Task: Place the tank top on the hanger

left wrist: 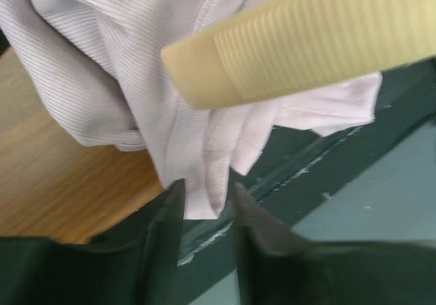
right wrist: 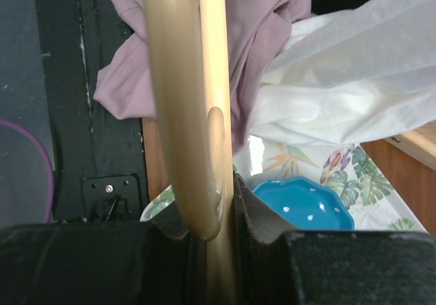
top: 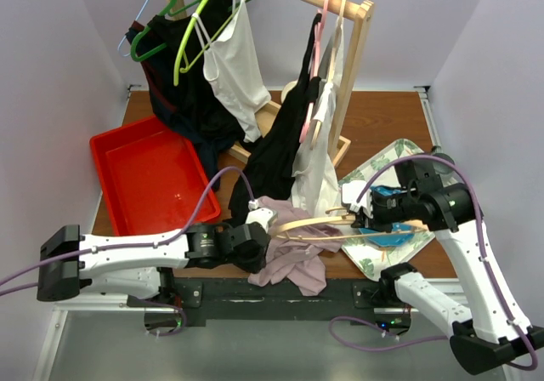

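The dusty-mauve tank top lies bunched at the table's near edge, partly hanging over it, and shows in the left wrist view. The pale wooden hanger is held level above it, with one arm end over the fabric. My left gripper reaches in from the left, its jaws drawn close around a hanging fold of the tank top. My right gripper is shut on the hanger, which runs straight out between its jaws towards the mauve fabric.
A red bin sits on the left. A wooden rack at the back carries black and white garments on coloured hangers. A leaf-patterned tray with a blue dish lies under my right arm. A white garment hangs close by.
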